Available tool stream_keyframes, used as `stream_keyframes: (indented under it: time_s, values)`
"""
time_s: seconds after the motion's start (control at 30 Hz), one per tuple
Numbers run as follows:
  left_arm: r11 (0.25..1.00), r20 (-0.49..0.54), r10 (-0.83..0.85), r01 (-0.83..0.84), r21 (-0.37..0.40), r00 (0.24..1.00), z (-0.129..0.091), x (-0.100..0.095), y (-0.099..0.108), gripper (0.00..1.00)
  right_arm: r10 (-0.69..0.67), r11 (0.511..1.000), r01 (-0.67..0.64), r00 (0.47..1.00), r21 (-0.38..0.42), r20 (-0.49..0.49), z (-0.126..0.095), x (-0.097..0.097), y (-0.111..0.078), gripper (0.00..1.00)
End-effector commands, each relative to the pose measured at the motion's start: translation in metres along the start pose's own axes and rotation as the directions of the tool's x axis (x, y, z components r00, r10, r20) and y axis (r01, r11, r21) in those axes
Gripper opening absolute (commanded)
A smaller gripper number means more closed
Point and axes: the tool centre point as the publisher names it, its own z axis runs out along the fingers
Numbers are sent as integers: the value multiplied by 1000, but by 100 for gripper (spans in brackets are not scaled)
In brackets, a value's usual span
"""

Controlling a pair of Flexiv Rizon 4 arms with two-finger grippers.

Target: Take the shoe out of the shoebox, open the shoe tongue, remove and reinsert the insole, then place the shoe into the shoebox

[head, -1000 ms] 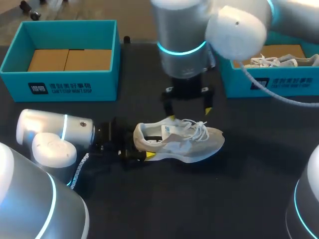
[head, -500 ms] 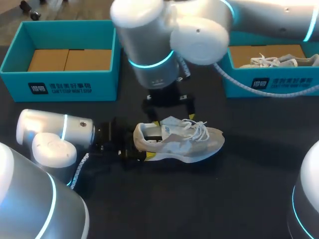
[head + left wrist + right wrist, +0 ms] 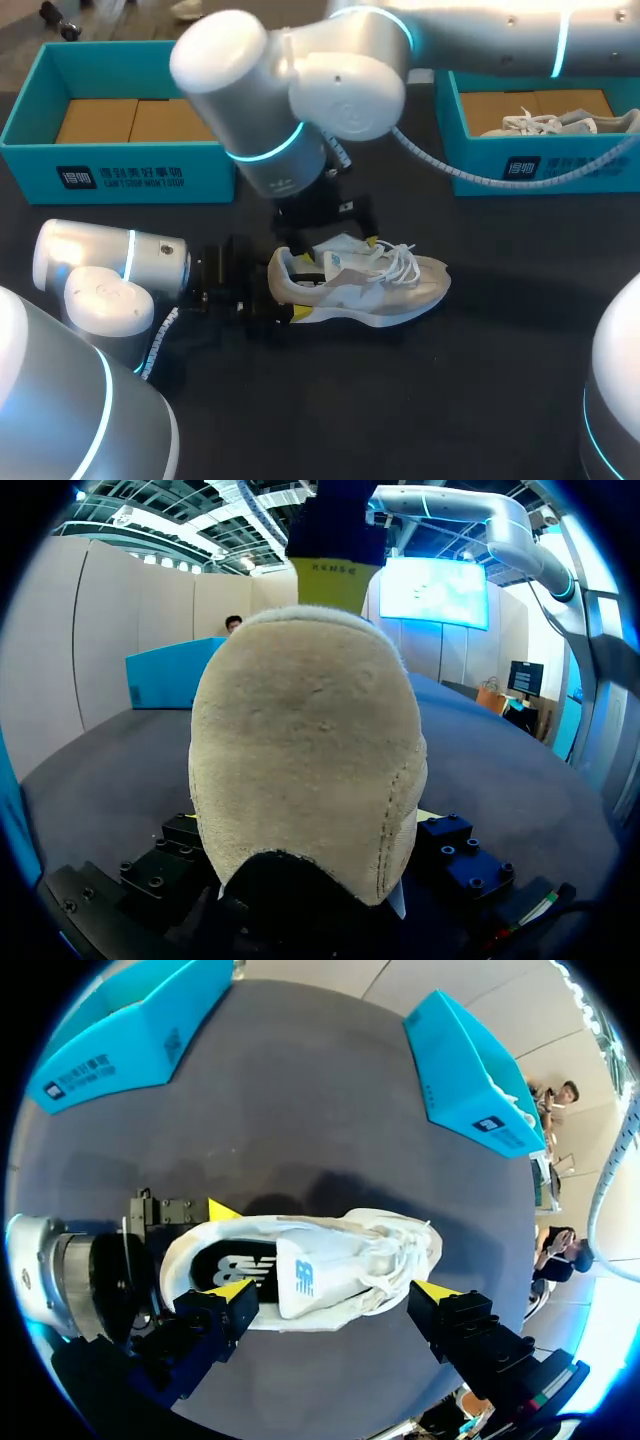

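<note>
A beige and white shoe [image 3: 365, 285] stands on its sole on the dark table, toe to the right. My left gripper [image 3: 285, 300] is shut on its heel, one yellow tip [image 3: 300, 312] against the near side; in the left wrist view the heel [image 3: 310, 750] sits between the fingers [image 3: 460, 850]. My right gripper [image 3: 335, 243] hangs open just above the shoe's opening. In the right wrist view the right gripper [image 3: 332, 1290] straddles the tongue [image 3: 305, 1275], and the dark insole [image 3: 245, 1265] shows inside the shoe [image 3: 380, 1250].
A teal shoebox [image 3: 130, 165] with cardboard inside stands at the back left. A second teal box [image 3: 540, 170] at the back right holds another shoe [image 3: 560, 122]. My right arm's large elbow [image 3: 300, 90] hangs over the table's middle back.
My right arm has swung left and come down, bringing its open gripper from above the laces to over the shoe's opening. The left gripper and the shoe have not moved.
</note>
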Motion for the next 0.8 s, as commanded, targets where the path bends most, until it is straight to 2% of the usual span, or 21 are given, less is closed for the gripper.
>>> stream_keyframes:
  time_s: [0.03, 0.4, 0.8]
  values:
    - [1000, -1, -1, 1, -3, 1000, 2, -2, 0, 0, 4, 1000, -4, 1000, 3, 29, 8, 9, 2, 100]
    - [1000, -1, -1, 1, -3, 1000, 2, -2, 0, 0, 55, 999, -54, 995, -7, 88, 30, 11, -1, 100]
    - [1000, -1, -1, 1, -3, 1000, 2, -2, 0, 0, 58, 998, -63, 986, 29, 154, 53, 10, -4, 100]
